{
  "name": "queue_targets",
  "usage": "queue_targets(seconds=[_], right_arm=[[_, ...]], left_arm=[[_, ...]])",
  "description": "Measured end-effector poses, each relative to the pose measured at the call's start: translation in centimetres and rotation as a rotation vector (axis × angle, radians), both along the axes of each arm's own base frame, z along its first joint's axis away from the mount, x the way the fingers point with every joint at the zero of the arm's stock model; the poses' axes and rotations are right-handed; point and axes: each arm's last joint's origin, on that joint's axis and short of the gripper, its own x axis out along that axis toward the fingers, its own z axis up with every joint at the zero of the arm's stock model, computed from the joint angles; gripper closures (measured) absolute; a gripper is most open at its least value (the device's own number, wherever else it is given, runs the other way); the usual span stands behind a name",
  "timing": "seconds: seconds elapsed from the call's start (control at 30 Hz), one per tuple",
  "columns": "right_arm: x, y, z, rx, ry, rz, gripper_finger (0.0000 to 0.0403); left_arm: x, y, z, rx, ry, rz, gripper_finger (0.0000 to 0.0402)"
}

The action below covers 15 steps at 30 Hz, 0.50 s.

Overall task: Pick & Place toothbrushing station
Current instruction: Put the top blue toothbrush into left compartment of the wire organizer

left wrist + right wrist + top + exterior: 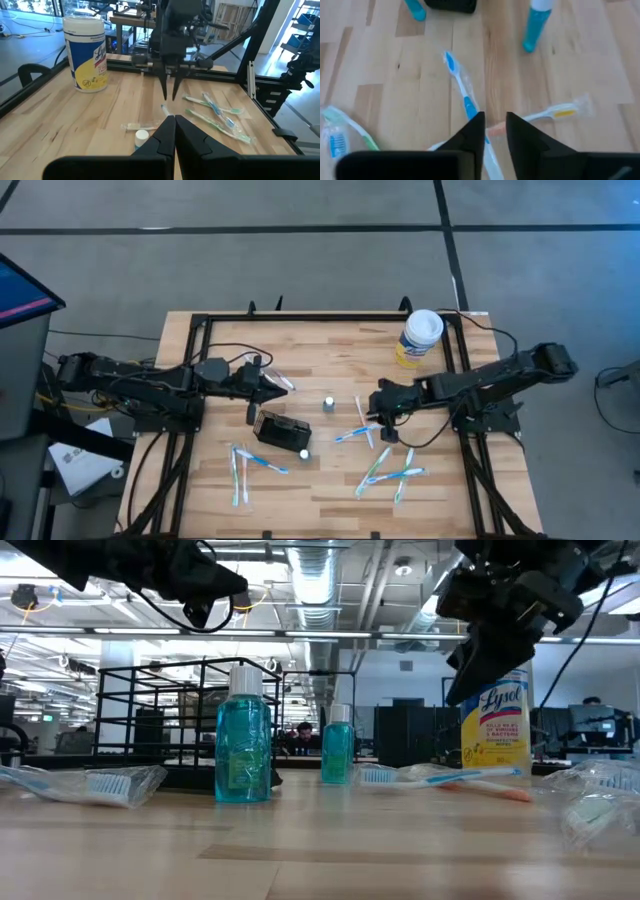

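My right gripper (378,418) hovers over toothbrushes (356,434); the station (282,430) lies left, the canister (419,338) behind.

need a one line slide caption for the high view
Two arms over a wooden table with scattered toothbrushes, a black holder and a wipes canister.

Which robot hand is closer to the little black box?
Left. The left gripper hangs just behind the black box, close by. The right gripper is farther off, over the toothbrushes.
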Motion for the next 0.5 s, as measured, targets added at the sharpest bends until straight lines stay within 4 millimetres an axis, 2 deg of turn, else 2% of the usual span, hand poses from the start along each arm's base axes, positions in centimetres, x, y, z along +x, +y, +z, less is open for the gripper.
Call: queue_targets(seconds=[0.17,0.5], right_arm=[[1.1,1.0,-1.3,-0.019,0.040,0.048,0.0291],[4.5,2.2,-2.4,-0.045,0.087,0.093,0.0275]], left_arm=[[0.0,0.0,0.0,0.001,-0.001,0.000,0.0401],[0.0,0.0,0.0,0.000,-0.002,0.000,0.0401]])
